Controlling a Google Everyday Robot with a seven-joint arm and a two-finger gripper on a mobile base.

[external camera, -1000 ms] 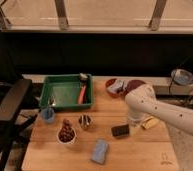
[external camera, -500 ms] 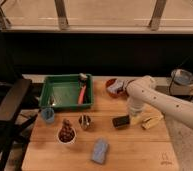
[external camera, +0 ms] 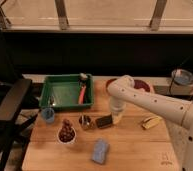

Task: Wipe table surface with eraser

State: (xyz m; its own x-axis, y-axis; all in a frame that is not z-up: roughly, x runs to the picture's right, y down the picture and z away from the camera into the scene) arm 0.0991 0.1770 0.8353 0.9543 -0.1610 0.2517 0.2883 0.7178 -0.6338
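The flat dark rectangular eraser (external camera: 104,121), beside the gripper (external camera: 115,117) (grip cannot be told) at centre frame, has been slid leftward across the light-brown wooden worktop (external camera: 135,150); wiping is judged underway.

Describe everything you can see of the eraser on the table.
The eraser is a small, flat rectangular block, dark brown to black and matte-looking. It lies flat on the wooden table surface near the middle, its long side slightly slanted. A small dark cup stands close beside one end. The gripper is lowered at the other end. Whether it touches the eraser cannot be told.
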